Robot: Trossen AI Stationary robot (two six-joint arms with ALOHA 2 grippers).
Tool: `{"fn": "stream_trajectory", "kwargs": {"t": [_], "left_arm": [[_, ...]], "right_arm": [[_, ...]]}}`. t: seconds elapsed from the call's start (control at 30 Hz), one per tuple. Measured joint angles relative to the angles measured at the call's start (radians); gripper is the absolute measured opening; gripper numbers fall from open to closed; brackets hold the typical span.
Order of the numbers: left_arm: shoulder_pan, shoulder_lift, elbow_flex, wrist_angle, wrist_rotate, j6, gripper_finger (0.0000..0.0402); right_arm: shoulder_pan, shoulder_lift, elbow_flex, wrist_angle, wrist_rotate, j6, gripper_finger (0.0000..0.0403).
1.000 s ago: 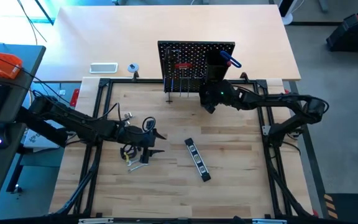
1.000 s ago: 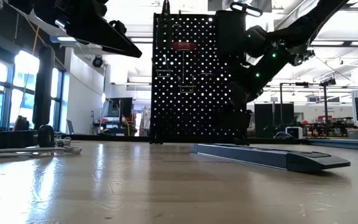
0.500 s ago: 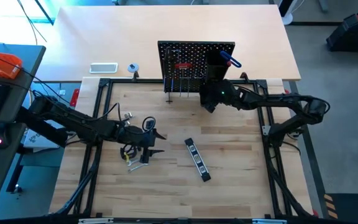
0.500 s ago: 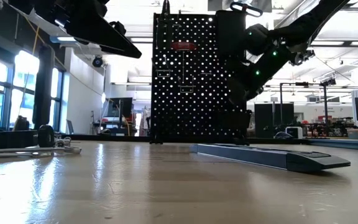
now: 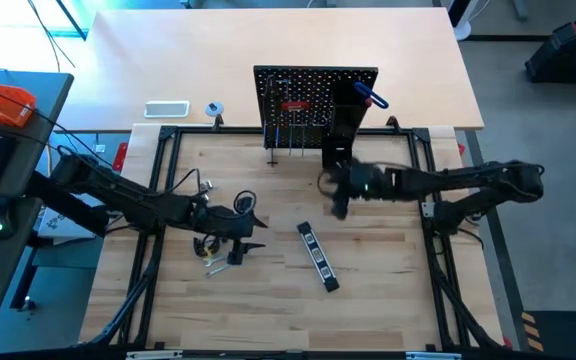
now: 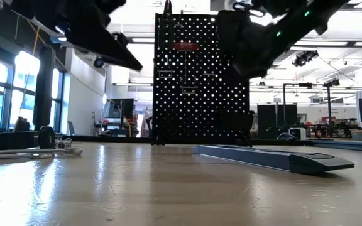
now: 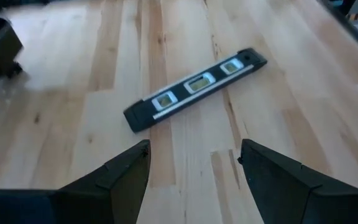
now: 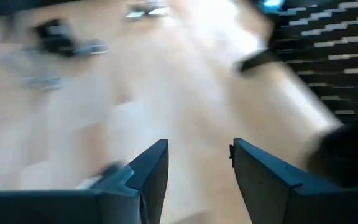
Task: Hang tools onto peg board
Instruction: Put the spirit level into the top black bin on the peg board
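The bar [image 5: 318, 257] lies slantwise between the spread, empty left gripper [image 5: 251, 233] and right gripper [image 5: 336, 197], nearer the left.

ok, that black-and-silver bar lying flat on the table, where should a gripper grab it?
Probably mid-length on the black-and-silver bar, coming straight down with the jaws across its narrow width. It lies flat and diagonal with bare table on both long sides, and the middle should balance best. The open left gripper already faces it.
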Motion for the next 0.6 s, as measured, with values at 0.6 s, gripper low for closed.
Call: {"fn": "stream_trajectory", "kwargs": {"t": [0.6], "left_arm": [[-0.002,0.27,0.0,0.269,0.07,-0.055,0.0243]], "right_arm": [[0.41,0.29,0.0,0.128,0.124,0.413,0.0184]]}}
